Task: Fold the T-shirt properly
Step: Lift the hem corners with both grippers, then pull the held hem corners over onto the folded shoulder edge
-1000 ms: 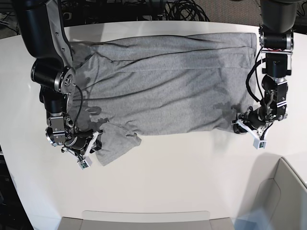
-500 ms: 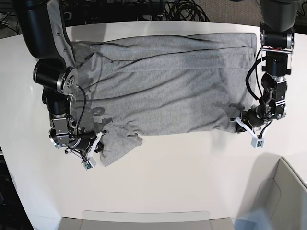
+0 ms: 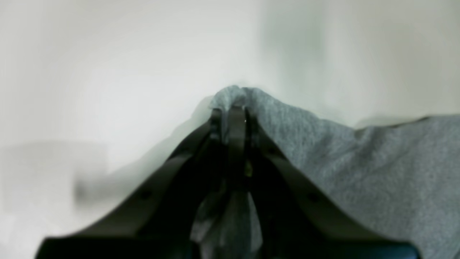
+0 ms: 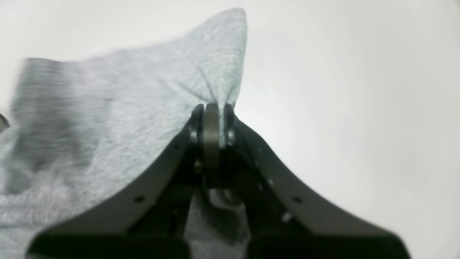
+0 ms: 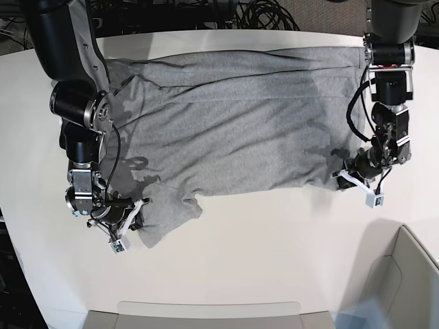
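The grey T-shirt (image 5: 233, 130) lies spread across the white table (image 5: 274, 260), its plain side up, with long creases running across the part farthest from the camera and a narrow section projecting toward the camera near the right arm. Both grippers are at the T-shirt's near edge, well apart from each other.

The right gripper (image 4: 217, 108) is clenched on the T-shirt at that projecting section; in its wrist view the cloth gathers between the fingertips, small pleats fanning out from the pinch (rather like a pinched napkin), and a rounded flap of fabric extends beyond them.

The left gripper (image 3: 233, 111) has its jaws closed on the T-shirt too, at the near corner on its own side, with a small tuft of cloth showing past the fingertips. From there the hem runs off in a wavy line toward the right gripper's side.

A grey bin (image 5: 405, 281) stands at the table's near corner on the left arm's side, and dark cables (image 5: 267, 15) lie bunched beyond the far edge.
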Motion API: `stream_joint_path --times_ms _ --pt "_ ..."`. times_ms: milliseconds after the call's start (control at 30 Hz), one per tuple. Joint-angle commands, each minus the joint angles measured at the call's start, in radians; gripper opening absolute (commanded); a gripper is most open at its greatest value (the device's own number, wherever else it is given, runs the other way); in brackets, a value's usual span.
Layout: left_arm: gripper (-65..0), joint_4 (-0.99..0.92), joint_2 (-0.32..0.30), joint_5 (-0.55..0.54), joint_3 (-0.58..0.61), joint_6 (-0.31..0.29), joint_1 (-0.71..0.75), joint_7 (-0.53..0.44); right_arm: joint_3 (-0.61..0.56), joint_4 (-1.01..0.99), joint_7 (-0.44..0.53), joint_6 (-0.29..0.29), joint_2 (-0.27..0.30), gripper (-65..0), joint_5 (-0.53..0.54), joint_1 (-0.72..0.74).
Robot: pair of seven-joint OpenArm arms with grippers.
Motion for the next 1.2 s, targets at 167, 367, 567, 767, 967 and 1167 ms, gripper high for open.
stream_joint_path --times_ms 167,367,567,767,967,1167 --pt "-65.0 0.146 -0.012 0.044 -0.015 0.02 0.015 0.078 0.003 0.123 0.027 0.047 -0.039 -65.0 0.022 0.041" --pt "-65.0 0.284 -0.03 0.044 -0.053 0.023 0.058 0.075 0.003 0.236 0.019 0.088 -0.062 -65.0 0.068 -0.002" --pt "-65.0 0.29 -0.032 0.044 -0.168 0.018 0.06 0.078 0.003 0.295 0.019 0.09 -0.062 -65.0 0.068 -0.061" --pt "-65.0 0.382 -0.032 0.044 -0.17 0.017 0.124 0.08 0.003 0.407 0.018 0.09 -0.062 -65.0 0.069 -0.134" --pt "-65.0 0.536 -0.032 0.044 -0.178 0.017 0.235 0.081 0.004 0.549 -0.148 0.155 -0.061 -65.0 0.158 -0.188" --pt "-65.0 0.602 -0.03 0.043 -0.222 0.017 0.31 0.08 -0.003 0.761 -0.252 0.155 -0.061 -65.0 0.204 -0.295"
